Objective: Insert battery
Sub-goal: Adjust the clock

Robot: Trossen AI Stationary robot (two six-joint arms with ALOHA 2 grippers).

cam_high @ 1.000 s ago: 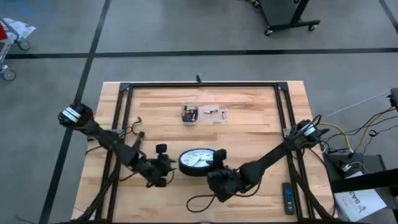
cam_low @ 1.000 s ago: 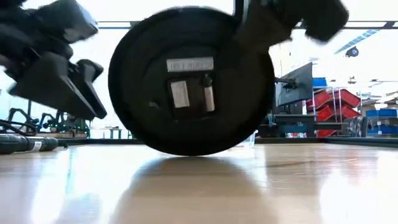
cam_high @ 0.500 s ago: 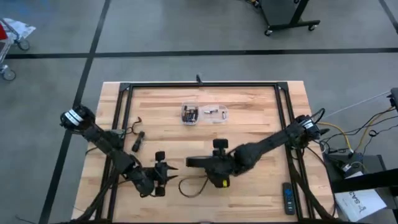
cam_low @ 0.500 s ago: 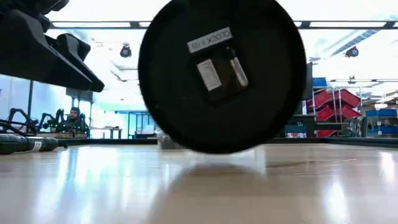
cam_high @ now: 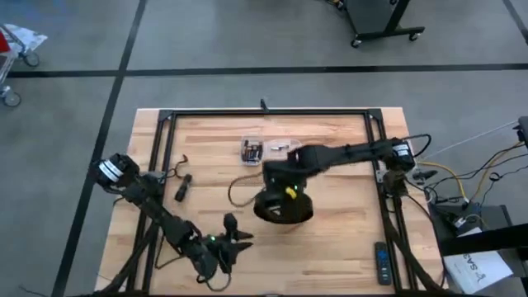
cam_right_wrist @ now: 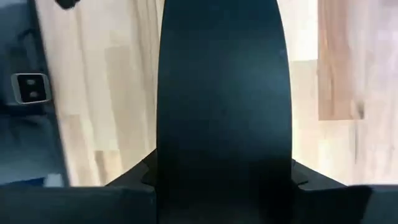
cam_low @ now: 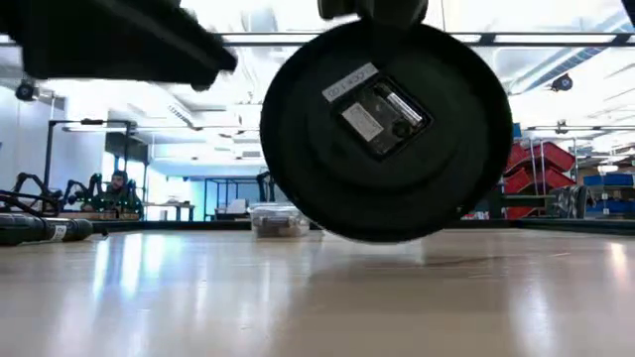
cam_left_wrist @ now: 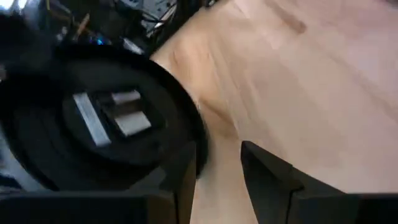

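Note:
A round black clock (cam_high: 283, 206) hangs over the table's middle with my right gripper (cam_high: 285, 190) shut on it. Its back faces the near edge and slants upward. The low view shows the open battery compartment (cam_low: 382, 104) with a silvery piece in it; whether that is the battery, I cannot tell. My left gripper (cam_high: 239, 240) hovers open near the front edge, left of the clock and apart from it. In its wrist view, nothing lies between its fingers (cam_left_wrist: 219, 171). My right gripper holds the clock by its upper rim (cam_low: 382, 28), coming from above with the fingers pointing down. The wrist view shows the rim's black band (cam_right_wrist: 221, 93) between the two fingers (cam_right_wrist: 298, 180), one on each flat side. The clock hangs nearly upright, its lower rim just above the table.
Two clear plastic boxes (cam_high: 252, 152) (cam_high: 286, 150) with small parts stand at the far middle of the table. A small dark object (cam_high: 182, 187) lies to the left. A black frame (cam_high: 264, 113) runs round the wooden table. A remote (cam_high: 381, 262) lies at the near right.
My right gripper has carried the clock up and toward the far edge. The clock has tipped over, so that from above its black back shows where the white face did. My left gripper has drawn back toward the near edge.

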